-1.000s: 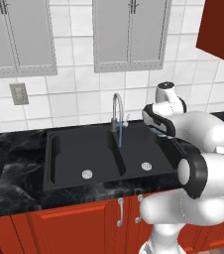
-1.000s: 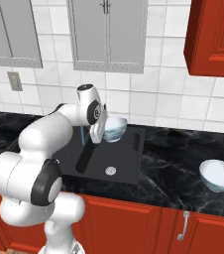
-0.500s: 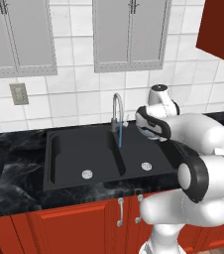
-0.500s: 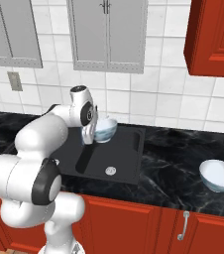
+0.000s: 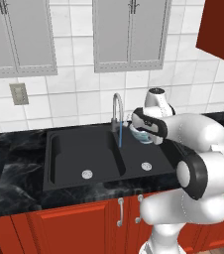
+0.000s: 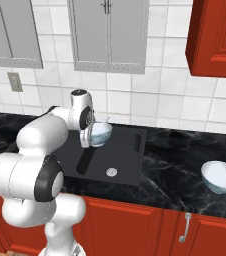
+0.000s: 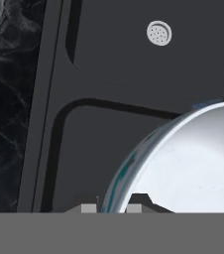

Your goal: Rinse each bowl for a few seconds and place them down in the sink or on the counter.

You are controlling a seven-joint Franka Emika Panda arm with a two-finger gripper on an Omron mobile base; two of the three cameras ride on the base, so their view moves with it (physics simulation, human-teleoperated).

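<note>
The bowl hangs above the right basin of the sink, close beside the faucet. It is round, deep and glossy white with a pale blue tinge, and it is tilted, its mouth facing partly sideways toward the second bowl's side of the surface. Nothing can be seen inside it. The claw is clamped on its rim, one finger inside the wall and one outside, as the hand view shows from close up. A thin blue stream runs straight down from the faucet spout to the sink floor just beside the bowl.

The sink is matte black and rectangular, with two basins and a round silver drain in each. Around it the surface is glossy black with grey veining. A second bowl, of the same white, stands upright on the surface well to the right of the sink; whether it holds anything cannot be told.
</note>
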